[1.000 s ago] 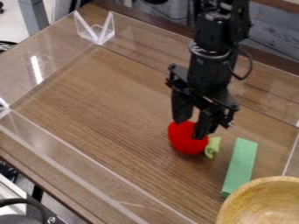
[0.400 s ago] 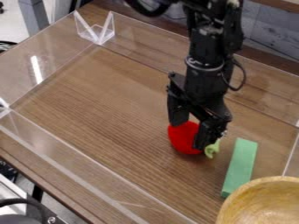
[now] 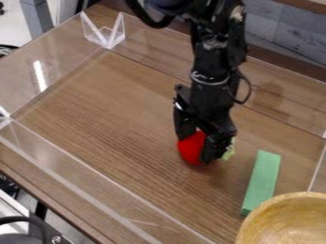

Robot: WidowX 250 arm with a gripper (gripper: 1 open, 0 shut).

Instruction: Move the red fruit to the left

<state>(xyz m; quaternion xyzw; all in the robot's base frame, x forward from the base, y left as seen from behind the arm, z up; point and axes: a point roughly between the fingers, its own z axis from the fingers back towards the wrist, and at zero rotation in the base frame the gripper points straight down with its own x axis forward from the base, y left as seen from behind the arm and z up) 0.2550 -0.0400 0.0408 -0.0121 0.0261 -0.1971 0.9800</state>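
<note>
The red fruit [image 3: 193, 151] lies on the wooden table surface, right of centre, its pale green stem [image 3: 224, 153] poking out to the right. My gripper [image 3: 204, 141] hangs straight down over it with its black fingers [image 3: 182, 125] spread on either side of the fruit's top, jaws open. The fruit's upper part is hidden behind the fingers. Whether the fingers touch the fruit I cannot tell.
A flat green rectangular block [image 3: 261, 180] lies to the right of the fruit. A round wooden bowl [image 3: 288, 222] fills the lower right corner. Clear acrylic walls [image 3: 57, 57] fence the table, with a small clear stand [image 3: 103, 31] at the back left.
The arm and gripper have shifted a little to the left, and the red fruit sits slightly further left than a second ago. The jaws have spread a little wider.
</note>
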